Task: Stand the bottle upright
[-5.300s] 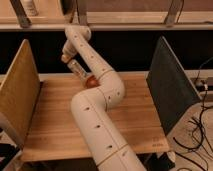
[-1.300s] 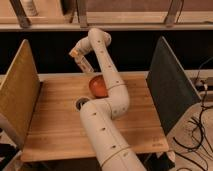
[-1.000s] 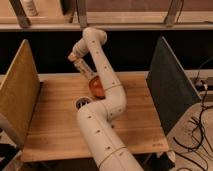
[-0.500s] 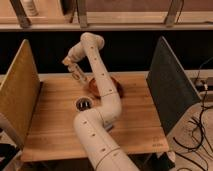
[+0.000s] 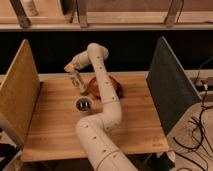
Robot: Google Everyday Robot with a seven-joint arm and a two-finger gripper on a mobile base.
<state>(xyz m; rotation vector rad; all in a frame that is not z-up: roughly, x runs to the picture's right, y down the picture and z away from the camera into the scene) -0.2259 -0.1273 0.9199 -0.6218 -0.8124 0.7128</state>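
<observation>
Hand (image 5: 71,70) gripping bottle (image 5: 78,80) above wooden table (image 5: 50,125) (2 side panels, shelf behind)

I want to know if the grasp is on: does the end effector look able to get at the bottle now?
Probably yes. The end effector is left of the table's centre, right at the top of the bottle, with nothing between them; the cup and bowl sit clear.

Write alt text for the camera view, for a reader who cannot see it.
A white robot arm reaches over a wooden table, its gripper left of centre by a small tan bottle that leans slightly. A reddish-brown bowl sits behind the arm, a dark cup nearer.
</observation>
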